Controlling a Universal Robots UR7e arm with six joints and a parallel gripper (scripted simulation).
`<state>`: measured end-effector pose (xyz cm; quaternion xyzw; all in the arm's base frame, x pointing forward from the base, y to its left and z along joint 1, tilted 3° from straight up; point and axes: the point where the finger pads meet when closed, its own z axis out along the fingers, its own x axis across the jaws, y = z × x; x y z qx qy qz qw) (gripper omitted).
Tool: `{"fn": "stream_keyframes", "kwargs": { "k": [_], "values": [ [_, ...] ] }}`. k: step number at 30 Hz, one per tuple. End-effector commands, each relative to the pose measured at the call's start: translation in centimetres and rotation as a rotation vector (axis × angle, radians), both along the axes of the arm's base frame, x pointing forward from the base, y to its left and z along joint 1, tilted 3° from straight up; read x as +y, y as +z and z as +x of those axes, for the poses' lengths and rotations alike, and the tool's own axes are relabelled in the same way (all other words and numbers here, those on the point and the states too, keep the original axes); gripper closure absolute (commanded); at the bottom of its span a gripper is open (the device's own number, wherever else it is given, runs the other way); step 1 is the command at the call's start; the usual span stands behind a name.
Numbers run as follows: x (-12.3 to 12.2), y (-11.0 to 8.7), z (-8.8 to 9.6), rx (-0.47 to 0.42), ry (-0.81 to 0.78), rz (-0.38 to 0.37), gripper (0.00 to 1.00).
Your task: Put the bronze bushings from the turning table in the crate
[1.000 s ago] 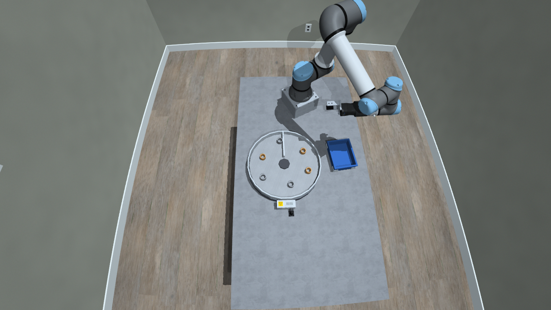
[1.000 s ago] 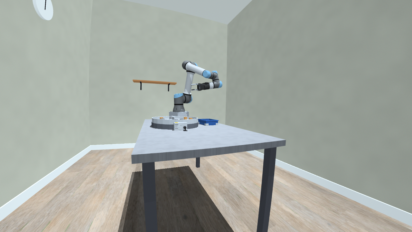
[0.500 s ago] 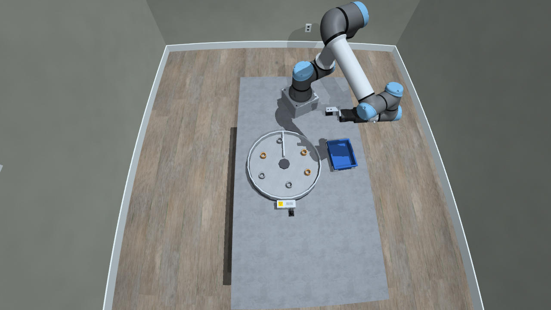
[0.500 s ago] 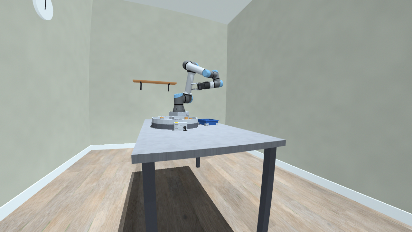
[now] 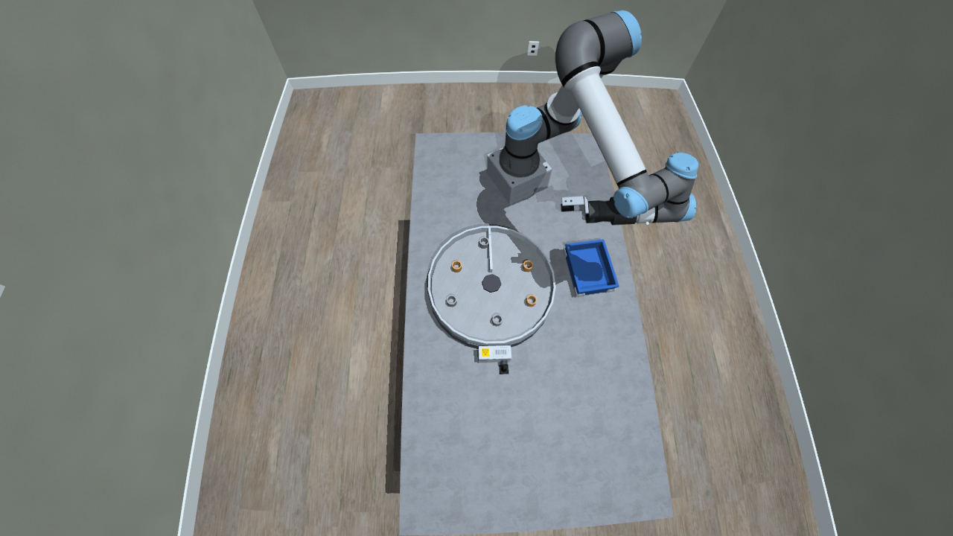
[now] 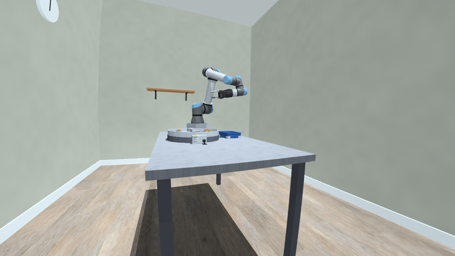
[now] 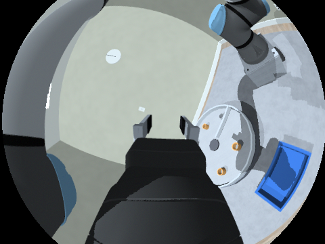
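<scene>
While the jaws are held wide apart with nothing between them, three bronze bushings and three steel bushings are carried by the turning table. One bronze bushing is seen on the side toward the crate, as is a second bronze bushing; the third bronze bushing is set on the far side of the dark hub. One steel bushing is placed just beside the thin bar, and the other two steel bushings are spaced along the rest of the ring. No bushing is seen in the crate, which is stood on the counter near the turning table. The jaws are pointed sideways, raised above the counter. By the rim, a white box is placed.

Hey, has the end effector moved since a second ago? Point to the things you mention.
Yes: in the top view, the end effector (image 5: 565,204) (image 6: 212,94) (image 7: 166,120) has shifted closer to the blue crate (image 5: 587,257) (image 6: 230,135) (image 7: 284,169).
</scene>
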<state>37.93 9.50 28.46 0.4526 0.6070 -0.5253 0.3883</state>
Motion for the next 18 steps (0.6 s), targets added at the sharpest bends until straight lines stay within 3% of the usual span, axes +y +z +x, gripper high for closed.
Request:
{"fn": "stream_keyframes", "kwargs": {
  "k": [1, 2, 14, 18],
  "values": [
    [-0.9, 0.3, 3.8, -0.002, 0.000, 0.001, 0.00],
    [-1.1, 0.4, 4.9, -0.002, 0.000, 0.001, 0.00],
    [-1.1, 0.4, 4.9, -0.002, 0.000, 0.001, 0.00],
    [-1.1, 0.4, 4.9, -0.004, 0.003, 0.185, 0.00]
  ]
}}
